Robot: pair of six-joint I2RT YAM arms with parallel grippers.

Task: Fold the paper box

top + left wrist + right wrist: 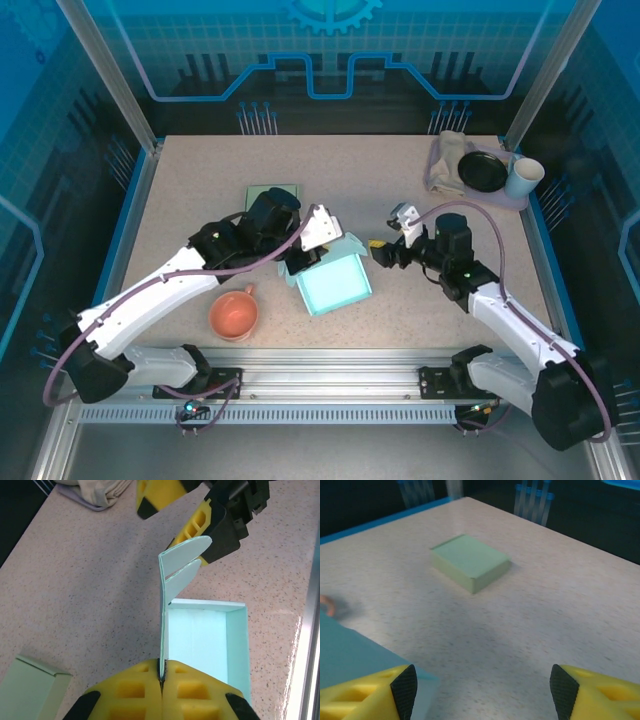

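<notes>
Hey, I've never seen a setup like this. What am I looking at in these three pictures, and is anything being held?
These are two robot arms bolted at the near edge of a table. One picture comes from a camera above and behind them; the other two come from cameras on each wrist.

On the table lie a light blue paper box, a closed green box, an orange cup, and at the far right a cloth, a black dish and a light blue cup.

The left end effector is shut on the blue box's upright flap. The right end effector is open, close to that flap's tip.
</notes>
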